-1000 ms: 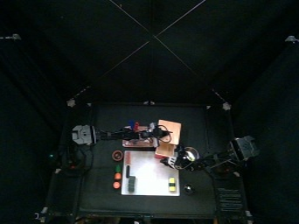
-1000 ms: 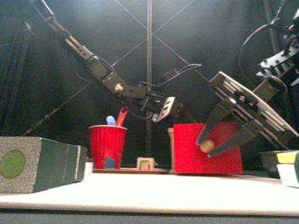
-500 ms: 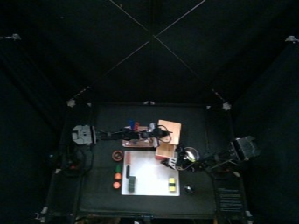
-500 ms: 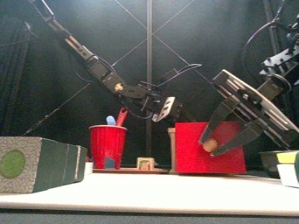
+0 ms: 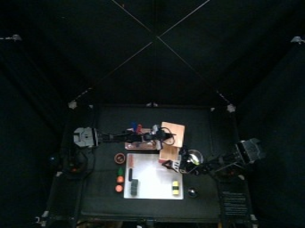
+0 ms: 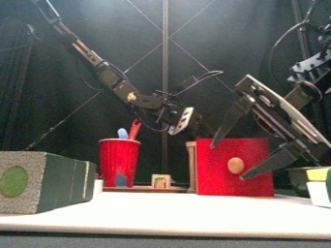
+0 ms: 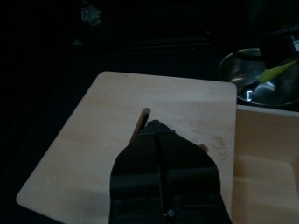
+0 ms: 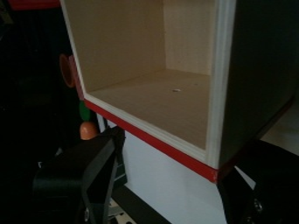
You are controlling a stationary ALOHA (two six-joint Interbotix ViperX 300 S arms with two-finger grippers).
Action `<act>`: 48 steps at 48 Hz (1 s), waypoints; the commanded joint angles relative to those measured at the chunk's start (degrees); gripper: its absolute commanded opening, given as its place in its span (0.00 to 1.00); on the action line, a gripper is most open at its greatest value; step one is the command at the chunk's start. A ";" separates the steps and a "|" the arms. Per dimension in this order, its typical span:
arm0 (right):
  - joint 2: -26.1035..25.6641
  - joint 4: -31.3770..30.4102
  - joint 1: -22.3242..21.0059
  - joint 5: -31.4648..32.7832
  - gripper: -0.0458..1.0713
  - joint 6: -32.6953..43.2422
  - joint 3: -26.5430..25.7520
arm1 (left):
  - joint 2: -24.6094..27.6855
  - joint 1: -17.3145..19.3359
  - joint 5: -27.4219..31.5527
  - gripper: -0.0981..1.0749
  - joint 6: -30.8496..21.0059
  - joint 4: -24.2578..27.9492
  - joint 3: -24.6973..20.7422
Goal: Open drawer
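Observation:
The drawer (image 5: 174,132) is a pale orange-tan cabinet in the middle of the table. In the front view its red front (image 6: 253,153) faces me, with a small tan knob (image 6: 235,166) bare in the middle. My right gripper (image 6: 230,160) is open wide, one finger on each side of the knob, touching nothing. The right wrist view looks into the drawer's pale wooden inside (image 8: 152,52), which has a red edge and is empty, with my right gripper (image 8: 170,175) open below it. My left gripper (image 7: 152,131) is shut and rests on the cabinet's flat top (image 7: 105,122).
A red cup (image 6: 119,160) holding blue and red items stands left of the drawer. A box with a green dot (image 6: 39,180) sits at the front left. A white sheet (image 5: 158,178) lies in front of the drawer. A metal bowl (image 7: 254,74) is beside the cabinet.
My right gripper's jaws have spread wide and let go of the knob. The left arm has stayed put on the cabinet top.

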 commanded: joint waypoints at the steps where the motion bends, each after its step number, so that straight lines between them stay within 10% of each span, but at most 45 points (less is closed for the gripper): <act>1: -1.23 -0.70 0.26 -0.53 0.89 -0.18 -1.32 | 0.62 0.35 2.20 0.08 0.00 0.00 0.79; 30: -7.73 -2.37 4.39 -0.26 0.89 -0.18 2.29 | -5.10 0.44 2.20 0.08 0.09 0.00 1.32; 48: -17.67 -16.79 6.24 0.18 0.89 -0.09 8.44 | -14.50 -0.35 5.45 0.08 -0.09 0.00 3.96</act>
